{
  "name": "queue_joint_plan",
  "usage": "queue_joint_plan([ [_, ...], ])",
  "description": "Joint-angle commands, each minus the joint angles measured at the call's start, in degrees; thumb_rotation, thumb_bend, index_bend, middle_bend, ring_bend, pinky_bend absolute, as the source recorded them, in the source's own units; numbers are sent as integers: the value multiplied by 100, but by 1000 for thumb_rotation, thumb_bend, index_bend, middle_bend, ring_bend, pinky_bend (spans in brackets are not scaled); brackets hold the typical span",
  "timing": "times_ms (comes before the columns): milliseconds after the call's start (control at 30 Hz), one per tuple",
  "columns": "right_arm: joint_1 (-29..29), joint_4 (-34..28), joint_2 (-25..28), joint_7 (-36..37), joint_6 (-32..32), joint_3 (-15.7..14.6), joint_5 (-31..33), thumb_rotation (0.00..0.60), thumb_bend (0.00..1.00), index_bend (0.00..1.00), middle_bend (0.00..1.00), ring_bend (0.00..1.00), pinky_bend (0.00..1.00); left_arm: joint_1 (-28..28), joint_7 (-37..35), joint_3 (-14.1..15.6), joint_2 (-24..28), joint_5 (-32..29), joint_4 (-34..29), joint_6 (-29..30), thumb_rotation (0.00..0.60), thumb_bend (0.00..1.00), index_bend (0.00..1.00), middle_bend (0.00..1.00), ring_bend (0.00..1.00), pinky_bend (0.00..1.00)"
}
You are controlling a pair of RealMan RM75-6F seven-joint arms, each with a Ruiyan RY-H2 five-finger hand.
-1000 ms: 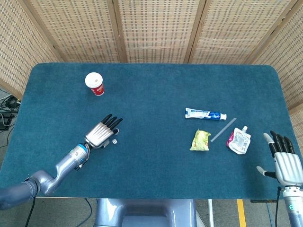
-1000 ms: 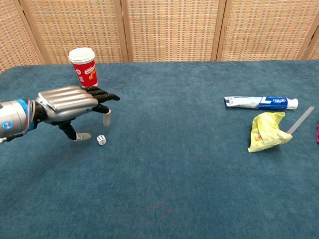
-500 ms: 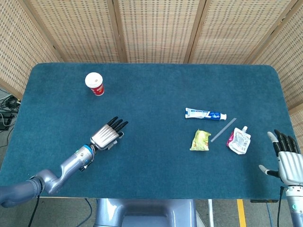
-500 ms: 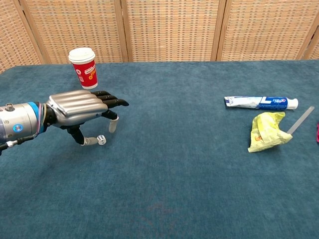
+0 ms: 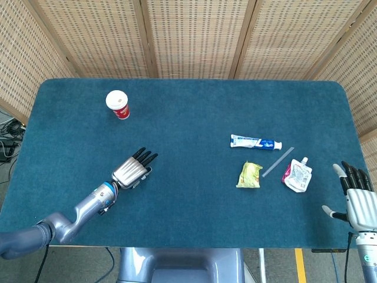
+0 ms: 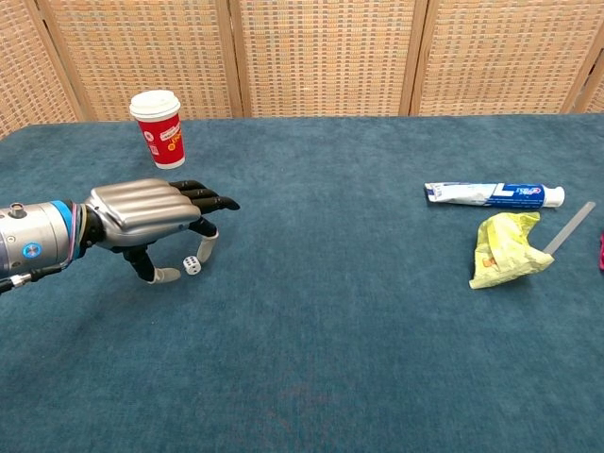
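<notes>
Blue table (image 5: 194, 112) bears cup (image 5: 118, 104), die (image 6: 192, 266), toothpaste (image 5: 255, 142), pouches (image 5: 297, 175).

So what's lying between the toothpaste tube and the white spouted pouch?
A thin grey strip lies aslant on the blue cloth between the toothpaste tube and the white spouted pouch; the head view shows it.

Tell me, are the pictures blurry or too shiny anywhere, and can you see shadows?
Head view: sharp and evenly lit, no glare on the dark blue felt table; the red paper cup with a white lid casts hardly any shadow. Chest view: also sharp; the silver-backed left hand shows soft highlights and a faint shadow under it by the small white die.
</notes>
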Motion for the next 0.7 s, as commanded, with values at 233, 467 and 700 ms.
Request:
queue_joint_plan([
  [233,-1,14,-4,34,17,7,-13,600,62,64,0,0,0,-23,79,3,-89,-88,95,4,600,355,570,0,0,20],
  [467,-17,31,-12,77,76,16,-38,600,62,64,0,0,0,-2,94,22,-135,-110,106,104,600,369,630,0,0,21],
  [700,-18,21,5,112,82,21,-45,600,62,64,0,0,0,43,9,-37,103,-7,-229,475,600,370,630,0,0,21],
])
